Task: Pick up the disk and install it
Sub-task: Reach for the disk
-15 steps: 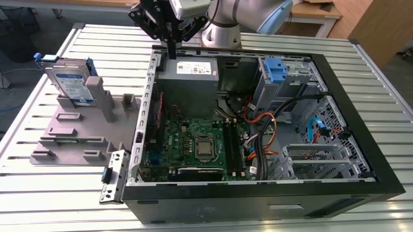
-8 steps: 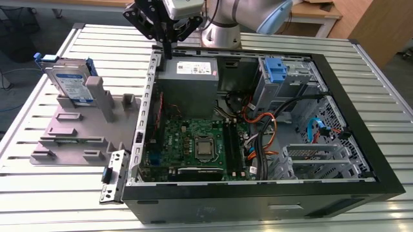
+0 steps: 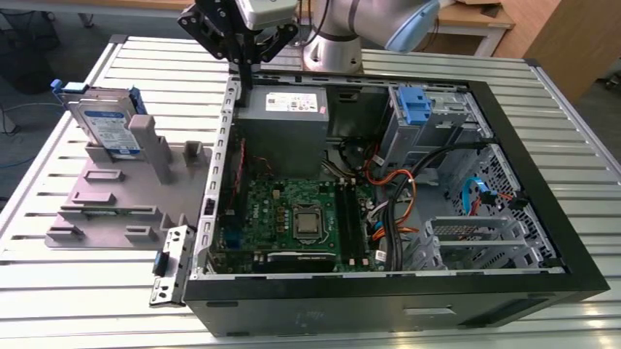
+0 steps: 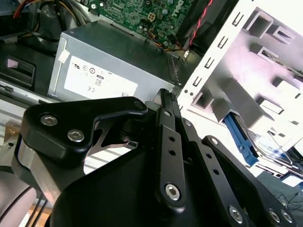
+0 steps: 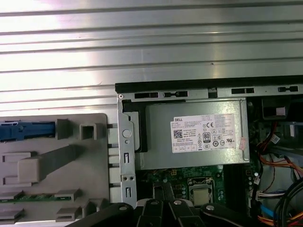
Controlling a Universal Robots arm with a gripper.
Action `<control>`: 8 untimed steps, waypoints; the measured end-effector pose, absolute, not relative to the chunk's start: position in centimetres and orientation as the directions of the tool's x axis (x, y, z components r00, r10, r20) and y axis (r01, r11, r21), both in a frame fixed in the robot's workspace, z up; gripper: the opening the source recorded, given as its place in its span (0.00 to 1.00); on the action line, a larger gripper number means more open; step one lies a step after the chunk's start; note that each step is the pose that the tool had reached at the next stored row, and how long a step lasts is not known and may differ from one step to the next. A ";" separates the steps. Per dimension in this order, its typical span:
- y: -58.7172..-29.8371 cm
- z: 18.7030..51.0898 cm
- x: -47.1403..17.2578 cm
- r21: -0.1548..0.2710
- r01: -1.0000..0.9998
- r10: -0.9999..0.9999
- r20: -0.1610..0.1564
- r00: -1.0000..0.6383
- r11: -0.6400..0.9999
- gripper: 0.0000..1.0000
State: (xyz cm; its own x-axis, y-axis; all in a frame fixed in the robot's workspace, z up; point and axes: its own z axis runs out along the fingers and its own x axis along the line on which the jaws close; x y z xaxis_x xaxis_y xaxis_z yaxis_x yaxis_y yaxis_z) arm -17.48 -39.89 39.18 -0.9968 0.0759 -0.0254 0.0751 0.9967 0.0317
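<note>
the black pincer (image 3: 243, 73) hangs high over the rear edge of the open black computer case (image 3: 388, 291) lying on its side on the slatted aluminium counter (image 3: 58, 305). in both wrist views its fingertips meet, clenched on nothing (image 4: 165, 94) (image 5: 163, 189). right below it sits the big grey metal power-supply box with the white sticker (image 3: 291, 116), tucked into the case corner, with the green motherboard (image 3: 291, 211) just beyond it.

now the flat silver metal disk with a white-and-blue label and blue plastic side rails (image 3: 107, 123): it stands upright on edge in the grey plastic fixture plate (image 3: 116, 196), on the counter just beside the case, at the exterior view's left. it is well apart from the pincer and untouched. the first wrist view catches its blue rail from above (image 5: 23, 130), and the second wrist view shows rail and label past the case wall (image 4: 265, 146).
</note>
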 end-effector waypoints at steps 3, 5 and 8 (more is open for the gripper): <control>-39.9 39.2 -18.1 0.032 0.075 0.076 -0.025 -0.997 0.997 0.11; -39.9 39.2 -18.6 0.032 0.075 0.076 -0.025 -0.997 0.997 0.11; -39.9 39.1 -19.1 0.032 0.075 0.076 -0.025 -0.997 0.997 0.11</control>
State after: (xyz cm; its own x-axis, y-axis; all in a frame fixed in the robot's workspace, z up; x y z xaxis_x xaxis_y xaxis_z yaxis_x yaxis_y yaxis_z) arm -19.08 -39.89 39.14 -0.9968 0.0759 -0.0255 0.0751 0.9967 0.0317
